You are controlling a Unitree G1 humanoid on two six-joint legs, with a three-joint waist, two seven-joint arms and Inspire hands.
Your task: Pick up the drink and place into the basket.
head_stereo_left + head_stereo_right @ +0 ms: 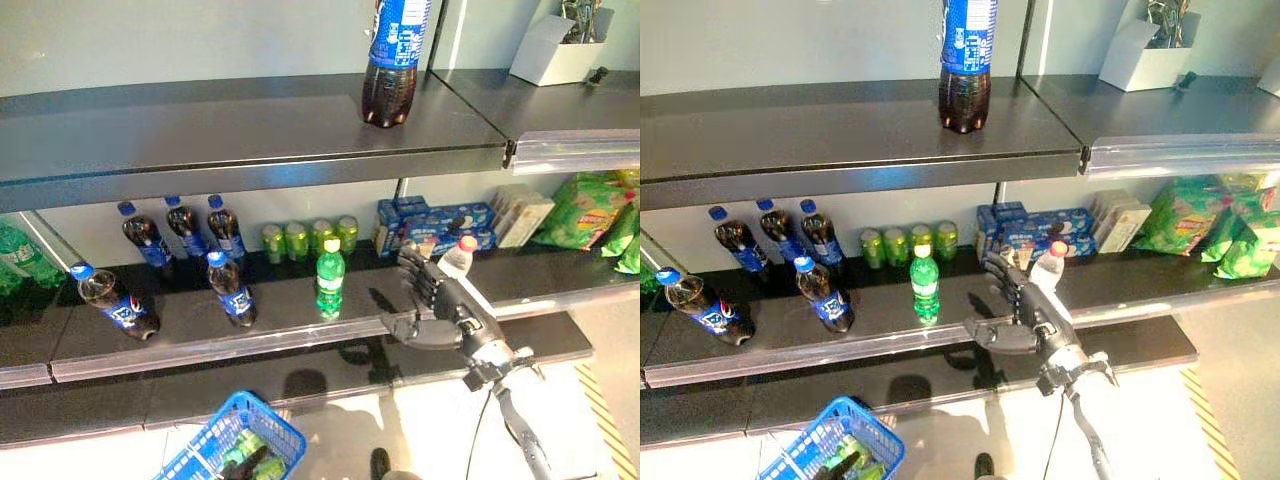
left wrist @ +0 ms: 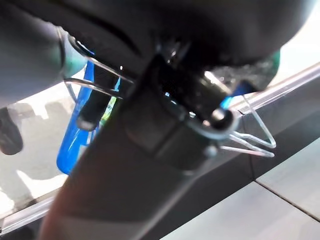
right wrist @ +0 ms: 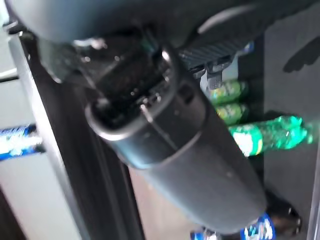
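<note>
The drink (image 1: 457, 261), a clear bottle with a red cap, stands upright on the middle shelf (image 1: 300, 310), just behind the right hand. The dark fingers (image 1: 415, 268) are spread open beside the bottle's body with the thumb (image 1: 405, 325) jutting low toward the shelf's front edge; the silver-grey forearm rises from the lower right. On the shelf just beside the hand stands a green bottle (image 1: 330, 279), upright. Behind it is a row of green cans (image 1: 310, 238), and further along stand several dark cola bottles (image 1: 185, 232). Blue boxes (image 1: 430, 226) sit behind the hand. A large cola bottle (image 1: 392, 60) stands on the upper shelf (image 1: 250, 130). The blue basket (image 1: 235, 440) hangs low in front of the shelves with green items inside. The left hand (image 2: 165, 120) shows only as dark bulk by the basket's wire handle (image 2: 250, 135); it is closed on the handle.
</note>
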